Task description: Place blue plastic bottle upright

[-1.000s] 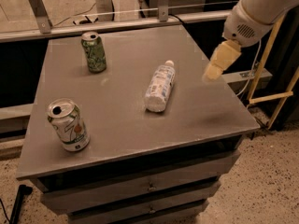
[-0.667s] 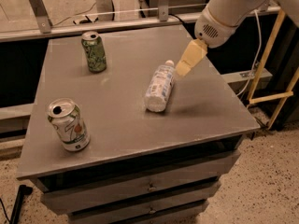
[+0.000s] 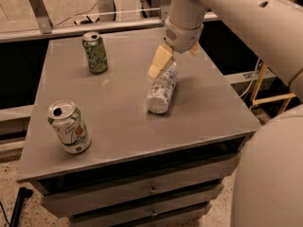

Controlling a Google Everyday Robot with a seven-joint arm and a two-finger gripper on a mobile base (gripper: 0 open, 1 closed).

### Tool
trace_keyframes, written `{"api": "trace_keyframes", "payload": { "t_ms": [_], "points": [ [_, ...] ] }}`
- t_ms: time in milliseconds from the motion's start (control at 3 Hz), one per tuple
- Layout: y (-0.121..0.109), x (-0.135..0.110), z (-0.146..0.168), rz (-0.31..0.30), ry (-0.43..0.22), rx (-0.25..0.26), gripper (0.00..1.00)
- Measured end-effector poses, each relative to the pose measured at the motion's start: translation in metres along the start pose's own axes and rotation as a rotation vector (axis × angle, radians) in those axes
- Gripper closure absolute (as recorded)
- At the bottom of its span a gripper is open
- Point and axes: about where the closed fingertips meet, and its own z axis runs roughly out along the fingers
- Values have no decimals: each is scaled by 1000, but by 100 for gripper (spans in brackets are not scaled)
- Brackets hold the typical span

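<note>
The blue plastic bottle (image 3: 162, 90) lies on its side near the middle of the grey table (image 3: 203, 112), base toward the front edge and cap end toward the back. My gripper (image 3: 174, 59) hangs over the bottle's cap end, which it hides. Its cream fingers (image 3: 159, 63) are spread, one on each side of the bottle's neck, and I see no grip on it. The arm comes down from the upper right.
A green-and-white can (image 3: 95, 52) stands at the table's back left. A second opened can (image 3: 69, 126) stands at the front left. Drawers (image 3: 151, 189) sit under the tabletop. A yellow frame (image 3: 265, 86) stands off the table's right edge.
My gripper has swung left from beyond the table's right side and come down over the bottle's cap end. The bottle and cans have not moved.
</note>
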Motion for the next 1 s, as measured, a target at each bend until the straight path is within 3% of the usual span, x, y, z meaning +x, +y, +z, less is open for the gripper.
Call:
{"api": "trace_keyframes", "payload": {
  "t_ms": [667, 1000],
  "points": [
    [10, -10, 9, 26, 18, 1, 0],
    [27, -21, 25, 93, 88, 8, 0]
  ]
}}
